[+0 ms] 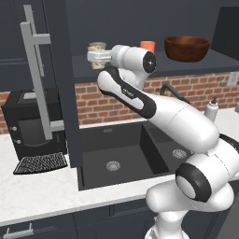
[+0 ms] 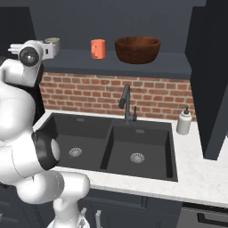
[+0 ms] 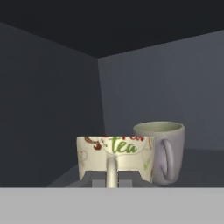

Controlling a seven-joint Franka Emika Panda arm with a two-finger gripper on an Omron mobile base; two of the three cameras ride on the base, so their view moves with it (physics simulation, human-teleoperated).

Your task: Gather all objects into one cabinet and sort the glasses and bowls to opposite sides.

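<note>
With all four things already on the cabinet shelf (image 2: 178, 67), gathering looks done and sorting is nearly so. At the shelf's left end the jaws (image 3: 112, 177) reach in around the cream mug (image 3: 114, 157), its handle toward the camera between the two tips; whether they clamp it or stand apart I cannot tell. Just beside it stands the grey mug (image 3: 159, 151), farther into the corner. Further right sits the orange mug (image 2: 98, 48), and past it the bowl (image 2: 137, 49), so mugs lie left, bowl right. By my judgement, only letting go and perhaps nudging the orange mug leftward is left.
</note>
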